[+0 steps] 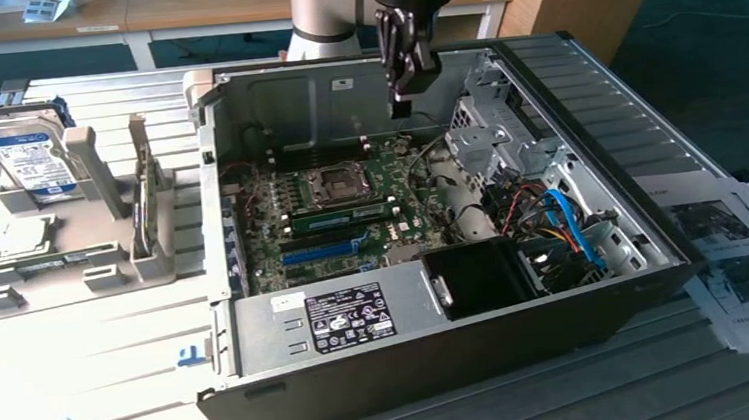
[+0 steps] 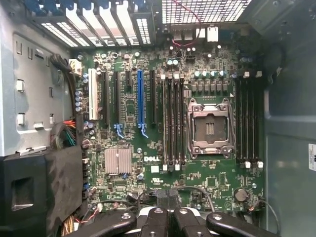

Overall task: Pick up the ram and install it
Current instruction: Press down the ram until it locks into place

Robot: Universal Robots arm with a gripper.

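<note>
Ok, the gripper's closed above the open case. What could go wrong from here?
1. The gripper hangs shut over the motherboard; coming down carelessly could strike the open processor socket.
2. The ram appears to stand in a slot beside that socket. I cannot tell whether it is latched, so a bump might unseat it.
3. Loose cables lie at the case's side and could snag.

A silver-grey tubular arm (image 1: pixel 323 13) is carrying a black linkage gripper (image 1: pixel 405 95), its bars showing round silver screws and its fingers (image 2: pixel 170 207) looking matte black.
</note>
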